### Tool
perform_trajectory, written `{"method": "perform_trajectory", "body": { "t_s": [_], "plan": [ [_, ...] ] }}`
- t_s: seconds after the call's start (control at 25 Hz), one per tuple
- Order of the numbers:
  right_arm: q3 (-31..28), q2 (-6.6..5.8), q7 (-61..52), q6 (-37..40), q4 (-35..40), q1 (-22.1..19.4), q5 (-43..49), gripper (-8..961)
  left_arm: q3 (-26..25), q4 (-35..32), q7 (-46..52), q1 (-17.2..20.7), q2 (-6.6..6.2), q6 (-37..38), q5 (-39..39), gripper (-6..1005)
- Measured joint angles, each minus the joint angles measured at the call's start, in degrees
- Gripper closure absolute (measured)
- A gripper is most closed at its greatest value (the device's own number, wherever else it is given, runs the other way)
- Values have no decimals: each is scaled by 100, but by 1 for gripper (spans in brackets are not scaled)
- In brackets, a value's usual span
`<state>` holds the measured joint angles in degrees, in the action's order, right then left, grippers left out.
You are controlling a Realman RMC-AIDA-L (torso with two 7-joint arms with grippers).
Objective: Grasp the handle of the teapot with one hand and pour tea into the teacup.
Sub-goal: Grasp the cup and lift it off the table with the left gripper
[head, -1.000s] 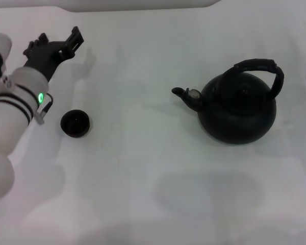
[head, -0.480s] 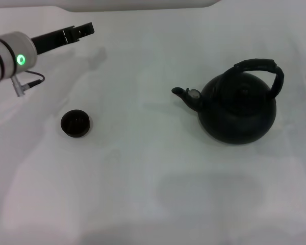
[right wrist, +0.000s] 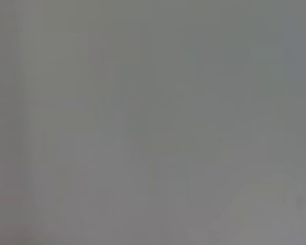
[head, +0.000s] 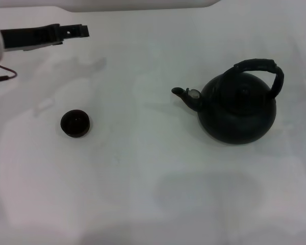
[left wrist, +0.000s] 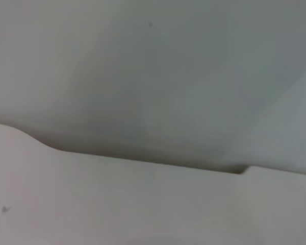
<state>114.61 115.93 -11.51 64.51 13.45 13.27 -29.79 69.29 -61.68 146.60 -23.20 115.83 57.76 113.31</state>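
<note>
Centrally, right of the middle of the white table [head: 143, 173]: the teapot [head: 238, 109], round matte black, upright, its arched handle [head: 262, 69] rising over the top, ungrasped, its short spout [head: 187, 95] pointing toward the robot's left. Well apart on the left: the teacup [head: 75, 123], small, black, upright. Far left corner: the left gripper [head: 74, 31], extended almost level from the picture's edge, seen side-on, holding nothing; whether its fingers are parted cannot be told. Right arm: out of sight; both wrist views show only blank pale surface.
</note>
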Motion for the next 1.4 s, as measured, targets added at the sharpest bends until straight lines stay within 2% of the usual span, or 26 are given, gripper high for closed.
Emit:
{"method": "perform_trajectory", "body": {
  "t_s": [0.28,0.44,0.64,0.68,0.88,1.04,1.16,1.24,1.4],
  "plan": [
    [21,0,0,0,0,7,0,94,-863,160,191,-285,-352,1455,21,112],
    [32,0,0,0,0,9,0,95,-896,242,218,-294,-424,1949,123,112],
    [41,0,0,0,0,9,0,96,-901,260,378,-292,-414,2115,564,112],
    [42,0,0,-3,0,9,0,97,-892,261,454,-324,-413,2211,827,112],
    [44,0,0,-135,19,19,0,98,-870,223,476,-486,-396,2318,1095,111],
    [36,0,0,-157,26,26,0,99,-858,257,612,-801,-315,2347,1650,111],
    [14,0,0,-163,32,29,0,100,-858,354,730,-1246,-199,2391,2405,112],
    [9,0,0,-165,32,35,-1,101,-858,391,736,-1441,-144,2413,2633,112],
    [3,0,0,-169,20,52,0,102,-857,504,738,-1685,-123,2431,2725,111]
  ]
}}
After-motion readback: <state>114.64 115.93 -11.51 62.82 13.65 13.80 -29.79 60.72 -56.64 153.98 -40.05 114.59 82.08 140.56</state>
